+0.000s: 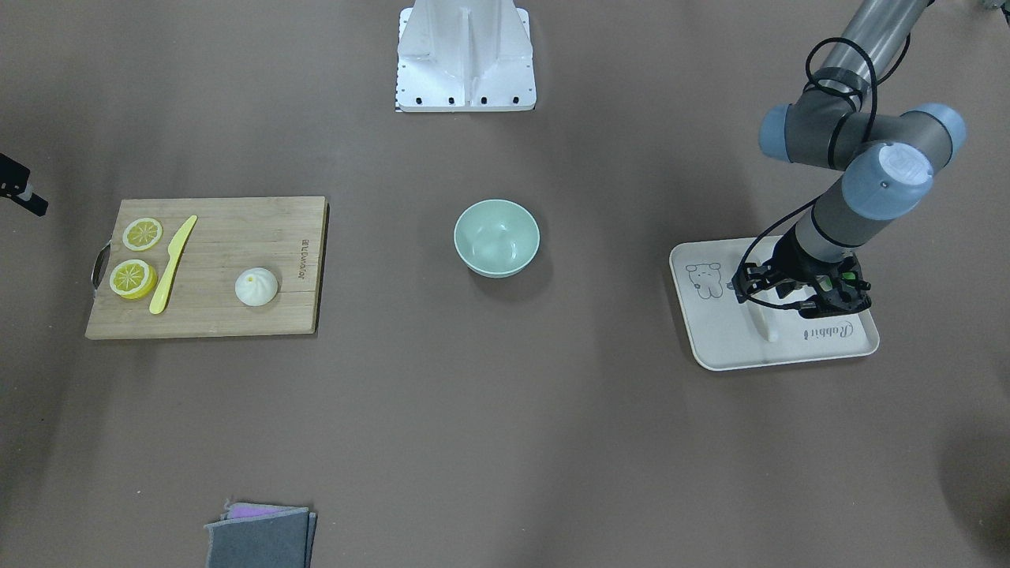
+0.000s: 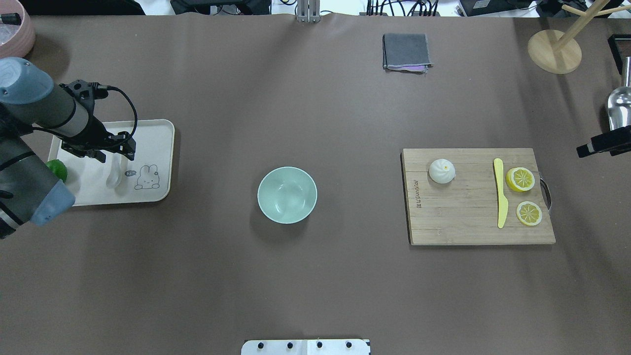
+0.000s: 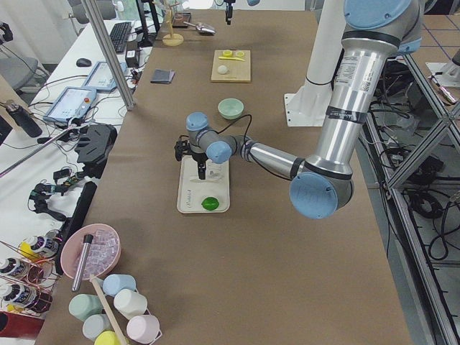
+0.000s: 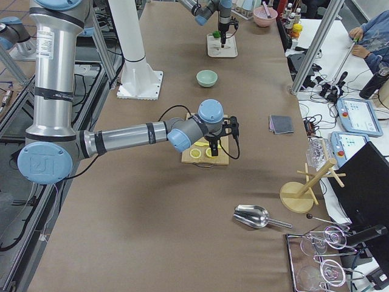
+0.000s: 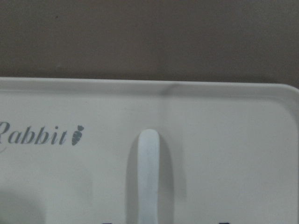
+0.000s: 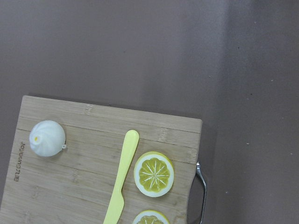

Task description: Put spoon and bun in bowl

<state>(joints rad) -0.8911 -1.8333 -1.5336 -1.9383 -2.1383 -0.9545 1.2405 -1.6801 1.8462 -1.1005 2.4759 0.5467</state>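
Three things count here. The bowl [image 2: 287, 197] is the largest, empty at the middle of the tabletop. It looks rigid and steady enough to take a gentle drop.

The bun [image 2: 441, 171] lies toward my right edge, on the end of the board [image 2: 468, 217] nearest the bowl. I judge it light and soft, so I would close gently across its round sides, below the pleats.

The spoon [image 2: 114, 175] lies in the tray [image 2: 153, 143] by my left edge. It looks hard, smooth and likely slippery, and it might chip if dropped. The short thick handle is the place to pinch, not the scoop.

My left jaws [image 2: 111, 148] hang right over that handle. In my wrist view two dark tips show apart, with the handle between them and untouched, so they are parted and hold nothing.

My right jaws [image 4: 213, 148] hover above the board. They stand wide apart.
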